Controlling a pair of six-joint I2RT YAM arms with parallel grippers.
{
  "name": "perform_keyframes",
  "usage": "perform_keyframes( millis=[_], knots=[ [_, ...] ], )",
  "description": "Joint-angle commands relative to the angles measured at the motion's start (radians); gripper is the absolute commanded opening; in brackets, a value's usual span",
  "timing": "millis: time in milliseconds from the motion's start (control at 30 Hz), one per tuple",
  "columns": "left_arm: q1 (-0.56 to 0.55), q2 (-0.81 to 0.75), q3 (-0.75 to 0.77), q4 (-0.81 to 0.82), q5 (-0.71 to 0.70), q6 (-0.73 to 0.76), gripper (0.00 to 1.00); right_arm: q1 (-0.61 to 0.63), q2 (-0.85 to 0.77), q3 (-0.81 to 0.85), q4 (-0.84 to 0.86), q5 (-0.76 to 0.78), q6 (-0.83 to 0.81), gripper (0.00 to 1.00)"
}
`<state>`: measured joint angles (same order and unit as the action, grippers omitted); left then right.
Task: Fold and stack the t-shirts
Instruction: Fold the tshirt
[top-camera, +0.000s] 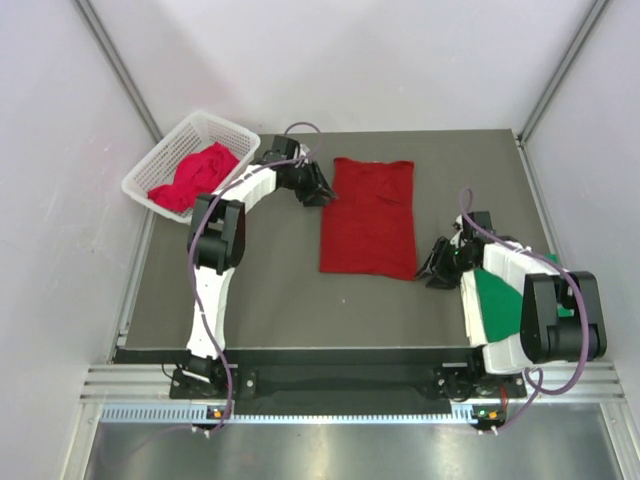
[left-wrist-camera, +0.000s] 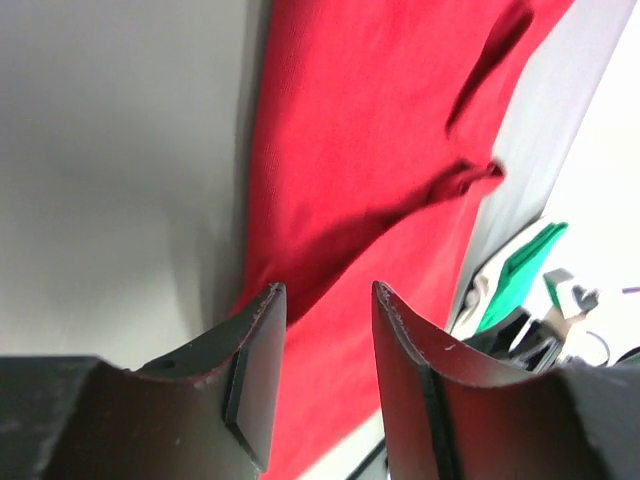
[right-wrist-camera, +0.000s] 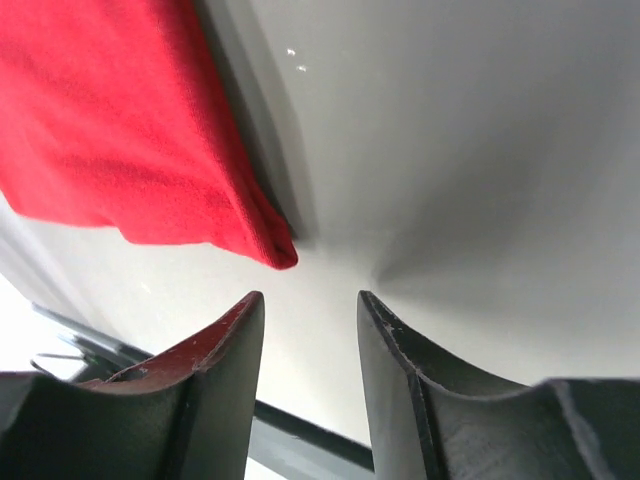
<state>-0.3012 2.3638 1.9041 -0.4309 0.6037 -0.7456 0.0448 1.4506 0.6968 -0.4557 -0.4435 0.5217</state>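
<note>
A dark red t-shirt (top-camera: 369, 217) lies folded lengthwise on the dark table, mid-right. My left gripper (top-camera: 322, 190) is open at its upper left edge; in the left wrist view the red cloth (left-wrist-camera: 380, 150) lies just past the open fingertips. My right gripper (top-camera: 436, 266) is open just right of the shirt's near right corner (right-wrist-camera: 275, 248), not touching it. A bright green t-shirt (top-camera: 500, 298) lies folded at the right, partly under my right arm. Another red t-shirt (top-camera: 190, 177) sits crumpled in the basket.
A white lattice basket (top-camera: 170, 147) stands at the table's far left corner. The table's near edge (top-camera: 300, 350) runs along the metal rail. White walls close in on both sides and at the back.
</note>
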Motion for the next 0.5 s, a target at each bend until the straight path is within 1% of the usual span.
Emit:
perform_keyframes(
  millis=[0, 167, 200, 267, 300, 367, 400, 467],
  knots=[
    [0.007, -0.132, -0.065, -0.167, -0.021, 0.094, 0.45, 0.021, -0.056, 0.001, -0.001, 0.063, 0.154, 0.43],
    [0.008, -0.263, -0.223, -0.206, -0.024, 0.124, 0.45, 0.043, -0.065, 0.009, 0.057, 0.091, 0.291, 0.42],
    [0.007, -0.287, -0.287, -0.197, -0.018, 0.127, 0.45, 0.056, -0.062, 0.019, 0.060, 0.101, 0.322, 0.42],
    [0.007, -0.354, -0.348, -0.178, -0.024, 0.127, 0.46, 0.067, -0.053, 0.035, 0.074, 0.129, 0.343, 0.43],
    [0.007, -0.376, -0.406, -0.171, -0.025, 0.123, 0.46, 0.072, -0.038, 0.041, 0.084, 0.129, 0.351, 0.43],
    [0.005, -0.432, -0.468, -0.117, -0.006, 0.111, 0.47, 0.089, -0.013, 0.065, 0.083, 0.137, 0.345, 0.43],
    [0.004, -0.446, -0.521, -0.094, 0.011, 0.097, 0.47, 0.101, 0.014, 0.072, 0.087, 0.138, 0.333, 0.43],
    [-0.006, -0.469, -0.562, -0.071, 0.030, 0.088, 0.47, 0.113, 0.039, 0.084, 0.086, 0.146, 0.330, 0.43]
  ],
)
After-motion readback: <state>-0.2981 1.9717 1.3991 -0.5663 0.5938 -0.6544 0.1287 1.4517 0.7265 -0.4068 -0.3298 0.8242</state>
